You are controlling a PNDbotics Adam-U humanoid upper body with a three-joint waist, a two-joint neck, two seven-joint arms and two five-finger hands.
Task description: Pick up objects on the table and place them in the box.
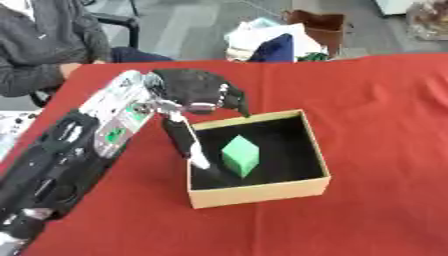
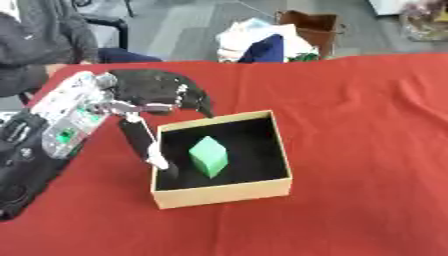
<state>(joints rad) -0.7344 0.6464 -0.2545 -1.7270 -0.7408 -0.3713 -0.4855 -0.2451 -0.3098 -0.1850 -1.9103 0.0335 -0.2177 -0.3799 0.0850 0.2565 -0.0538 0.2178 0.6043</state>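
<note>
- The box (image 1: 260,192) is an open rectangular one, tan outside and black inside, and it stands on the red table (image 1: 385,125).
- A green block (image 1: 241,155) is inside the box, near the middle of the black floor, and it stands flat on one face.
- The left hand (image 1: 197,92) comes in from the left side and hangs over the far left corner of the box.
- Its fingers are not closed around anything: one long finger or thumb (image 1: 185,140) points straight down along the left wall of the box, with its pale tip just inside the rim.
- The other fingers (image 1: 234,100) are bent a little over the far wall of the box and hold nothing.
- The finger tip is near the green block but I see a gap between them.
- The left arm (image 1: 79,150) is black and silver with small green marks, and it lies across the left edge of the table.
- The right hand is not seen in any view.
</note>
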